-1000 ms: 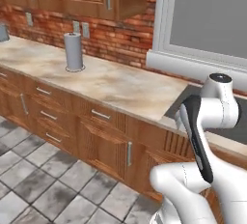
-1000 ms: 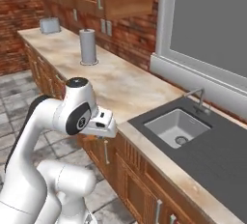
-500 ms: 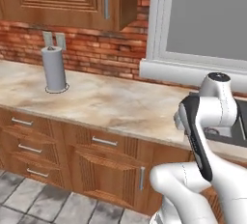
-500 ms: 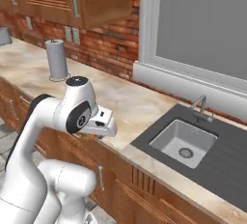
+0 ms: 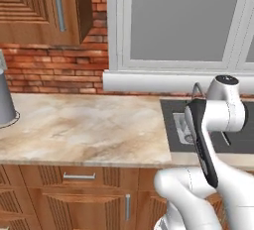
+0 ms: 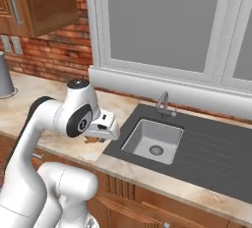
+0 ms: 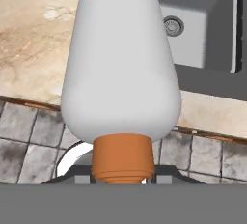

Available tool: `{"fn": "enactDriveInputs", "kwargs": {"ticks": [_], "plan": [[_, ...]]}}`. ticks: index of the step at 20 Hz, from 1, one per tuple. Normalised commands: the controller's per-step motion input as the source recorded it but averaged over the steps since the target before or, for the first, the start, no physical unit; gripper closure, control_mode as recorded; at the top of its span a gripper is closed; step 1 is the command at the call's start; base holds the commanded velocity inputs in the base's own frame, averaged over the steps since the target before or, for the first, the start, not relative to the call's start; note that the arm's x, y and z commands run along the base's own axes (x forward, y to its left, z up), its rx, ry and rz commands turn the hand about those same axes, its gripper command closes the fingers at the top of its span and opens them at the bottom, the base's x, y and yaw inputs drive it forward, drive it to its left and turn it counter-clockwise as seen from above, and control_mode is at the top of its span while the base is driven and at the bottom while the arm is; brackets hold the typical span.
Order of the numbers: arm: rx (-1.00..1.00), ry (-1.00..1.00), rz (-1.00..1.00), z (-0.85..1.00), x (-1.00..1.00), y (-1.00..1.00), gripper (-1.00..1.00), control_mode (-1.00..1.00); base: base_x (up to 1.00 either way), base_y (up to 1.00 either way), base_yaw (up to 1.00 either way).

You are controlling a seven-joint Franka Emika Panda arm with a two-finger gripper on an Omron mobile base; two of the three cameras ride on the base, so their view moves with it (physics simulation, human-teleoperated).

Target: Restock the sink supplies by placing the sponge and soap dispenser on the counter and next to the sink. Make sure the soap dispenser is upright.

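My gripper is shut on the soap dispenser, a pale white bottle whose orange pump collar sits between the fingers while its rounded body points away from the hand. In the right base view the gripper hangs over the front edge of the beige marbled counter, just left of the dark sink, with a bit of orange showing beneath it. Past the bottle lie the counter and the sink basin. The sponge is out of view.
A grey cylinder stands far left on the counter. The faucet rises behind the basin, under a window sill. A wooden wall cabinet hangs upper left. Grey floor tiles lie below the counter's edge.
The base has turned right to face the counter, so the whole scene slid left and the sink came nearer. The arm's pose and its hold on the bottle are unchanged.
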Motion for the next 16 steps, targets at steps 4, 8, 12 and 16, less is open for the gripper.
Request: {"fn": "enactDriveInputs", "kwargs": {"ticks": [4, 8, 12, 16], "plan": [[-0.2, 0.55, 0.03, 0.0, 1.0, 0.16, 1.0, -1.0, 0.0, 0.0, 0.0], [-0.23, 0.44, 0.26, 0.14, 1.0, 0.18, 1.0, -1.0, 0.0, 0.0, 0.0], [-0.25, 0.4, 0.29, 0.17, 1.0, 0.22, 1.0, -1.0, 0.0, 0.0, 0.0], [-0.14, 0.24, 0.4, 0.0, 1.0, 0.14, 1.0, -1.0, 0.0, 0.0, 0.0]]}}
